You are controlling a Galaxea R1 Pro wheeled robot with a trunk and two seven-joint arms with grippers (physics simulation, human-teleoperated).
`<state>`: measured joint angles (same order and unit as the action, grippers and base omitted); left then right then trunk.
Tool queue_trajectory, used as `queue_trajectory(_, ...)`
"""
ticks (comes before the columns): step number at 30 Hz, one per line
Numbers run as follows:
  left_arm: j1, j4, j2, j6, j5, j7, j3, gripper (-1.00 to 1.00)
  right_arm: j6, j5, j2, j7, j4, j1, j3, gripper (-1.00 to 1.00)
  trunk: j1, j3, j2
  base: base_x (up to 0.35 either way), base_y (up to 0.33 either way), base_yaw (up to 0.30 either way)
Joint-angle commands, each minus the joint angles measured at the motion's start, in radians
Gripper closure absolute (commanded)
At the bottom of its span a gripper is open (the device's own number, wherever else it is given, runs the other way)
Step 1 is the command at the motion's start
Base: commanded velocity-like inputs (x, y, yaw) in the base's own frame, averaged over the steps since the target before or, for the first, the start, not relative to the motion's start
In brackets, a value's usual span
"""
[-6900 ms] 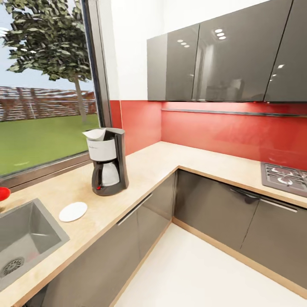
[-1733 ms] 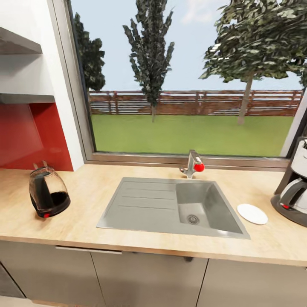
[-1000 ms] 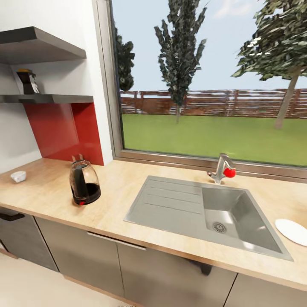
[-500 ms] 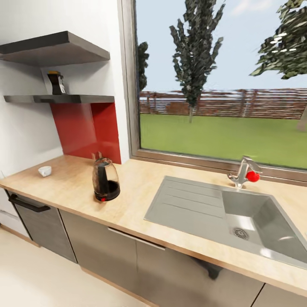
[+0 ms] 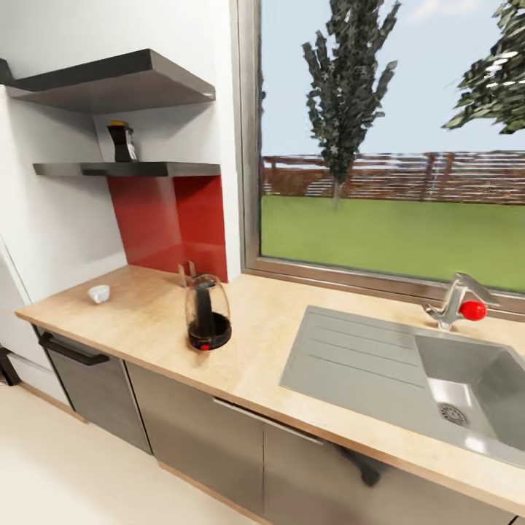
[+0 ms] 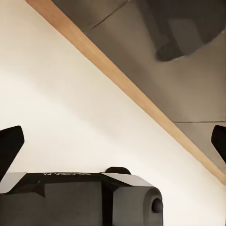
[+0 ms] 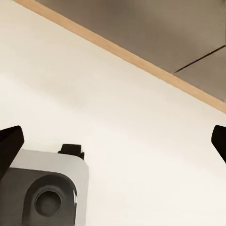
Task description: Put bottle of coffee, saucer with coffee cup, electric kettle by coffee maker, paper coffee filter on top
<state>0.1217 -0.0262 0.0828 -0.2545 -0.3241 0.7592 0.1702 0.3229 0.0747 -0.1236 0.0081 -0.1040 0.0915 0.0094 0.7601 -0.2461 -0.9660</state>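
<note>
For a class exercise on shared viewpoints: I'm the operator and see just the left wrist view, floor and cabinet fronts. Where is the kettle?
Observer: In the head view, the kettle stands upright on the countertop, left of the sink.
Operator: And the bottle?
Observer: The bottle is on the lower shelf, above and left of the kettle.
Operator: Any cup?
Observer: Yes, the cup sits on the countertop near its left end, apart from the kettle.
</note>
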Motion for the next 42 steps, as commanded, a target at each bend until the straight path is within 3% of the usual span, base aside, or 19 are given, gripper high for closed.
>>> queue_trajectory(1, 0.001, 0.002, 0.0, -0.004, 0.006, 0.003, 0.008, -1.0, 0.003, 0.007, 0.0, -0.001, 0.001, 0.0, 0.0, -1.0, 0.0, -0.001, -0.001, 0.086, 0.162, 0.221)
queue_trajectory(35, 0.001, 0.002, 0.003, -0.003, 0.006, 0.005, 0.008, -1.0, 0.004, 0.007, 0.001, -0.002, 0.001, 0.0, 0.002, -1.0, 0.0, -0.001, -0.001, 0.006, 0.012, 0.268)
queue_trajectory(42, 0.001, 0.002, 0.003, -0.003, 0.006, 0.005, 0.008, -1.0, 0.002, 0.008, 0.001, -0.001, 0.001, 0.0, 0.001, -1.0, 0.0, -0.001, -0.001, 0.114, 0.095, 0.109)
